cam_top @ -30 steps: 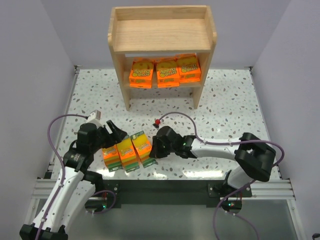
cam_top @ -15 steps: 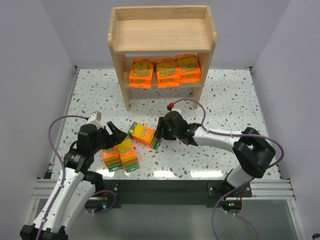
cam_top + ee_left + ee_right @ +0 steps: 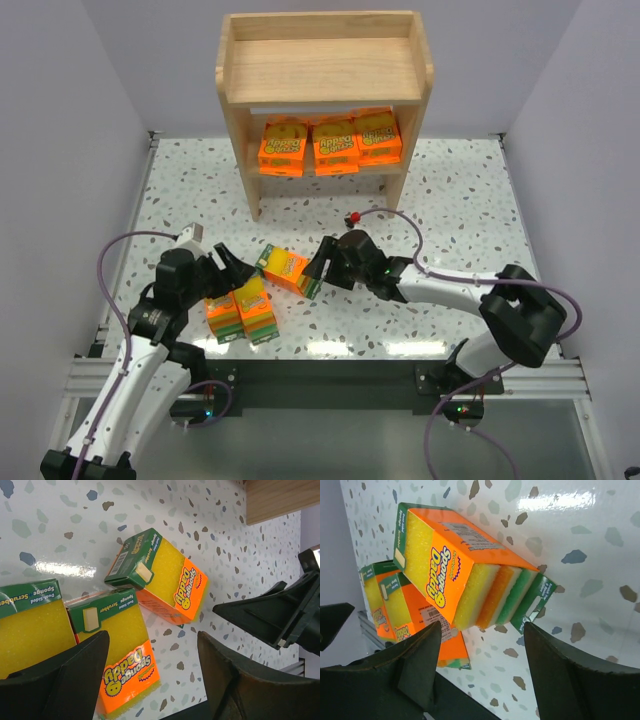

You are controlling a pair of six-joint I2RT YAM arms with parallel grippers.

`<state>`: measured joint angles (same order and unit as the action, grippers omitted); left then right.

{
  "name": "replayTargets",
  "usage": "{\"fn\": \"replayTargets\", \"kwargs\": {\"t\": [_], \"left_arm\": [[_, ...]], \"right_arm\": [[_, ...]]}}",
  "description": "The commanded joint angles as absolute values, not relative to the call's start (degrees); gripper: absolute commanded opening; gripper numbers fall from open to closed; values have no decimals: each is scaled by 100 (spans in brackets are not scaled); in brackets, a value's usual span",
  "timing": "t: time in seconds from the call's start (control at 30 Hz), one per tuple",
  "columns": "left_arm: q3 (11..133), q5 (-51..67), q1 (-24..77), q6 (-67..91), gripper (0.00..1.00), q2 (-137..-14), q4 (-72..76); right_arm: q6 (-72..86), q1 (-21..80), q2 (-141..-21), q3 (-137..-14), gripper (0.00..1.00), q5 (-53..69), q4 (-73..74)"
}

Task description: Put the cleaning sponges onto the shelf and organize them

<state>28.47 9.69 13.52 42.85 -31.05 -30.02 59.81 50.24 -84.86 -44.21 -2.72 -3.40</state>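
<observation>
1. Since half a second ago, my right claw (image 3: pixel 322 268) has drawn back a little to the right. The sponge pack (image 3: pixel 285 270) it pulled out of the row has stayed where it lay.
2. My right claw is spread wide and holds nothing. Its wrist camera shows the sponge pack (image 3: pixel 455 575) lying just ahead of the parted fingers, open end nearest them. I cannot tell whether a tip touches it.
3. That pack lies on its side on the table (image 3: pixel 450 200), slanted, orange label showing, between my two claws.
4. My left claw (image 3: pixel 228 268) is also wide open and empty. It hangs over the two sponge packs (image 3: pixel 240 310), which stand side by side and touching near the front edge of the table.
5. From the left wrist, the slanted pack (image 3: pixel 165 580) lies just beyond those two, and my right claw (image 3: pixel 270 615) shows at the right.
6. Three flat orange packs (image 3: pixel 335 142) sit in a row on the lower tier of the shelf (image 3: pixel 325 70), well apart from the other three.
</observation>
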Motion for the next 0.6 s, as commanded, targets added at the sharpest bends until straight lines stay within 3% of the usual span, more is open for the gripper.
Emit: {"fn": "replayTargets", "kwargs": {"t": [0.0, 0.17, 0.33, 0.37, 0.4, 0.5, 0.57], "left_arm": [[2874, 1064, 1345, 4333, 76, -3041, -2777], [2918, 1028, 1345, 4316, 76, -2971, -2874], [2935, 1037, 1345, 4298, 76, -2979, -2874], [2918, 1055, 1345, 4298, 76, -2997, -2874], [2927, 1063, 1345, 4298, 76, -2997, -2874], [2918, 1099, 1345, 4298, 76, -3006, -2874], [2909, 1099, 1345, 4315, 76, -2980, -2892]], "right_arm": [[6688, 5045, -8946, -4702, 70, -17, -870], [7145, 5054, -9395, -5000, 68, -9, -607], [7365, 5045, -9510, -4843, 57, -255, -870], [7409, 5054, -9571, -4834, 53, -307, -844], [7444, 5036, -9606, -4808, 42, -308, -844], [7453, 4984, -9747, -4729, 21, -299, -914], [7435, 4949, -9782, -4685, 11, -238, -940]]}}
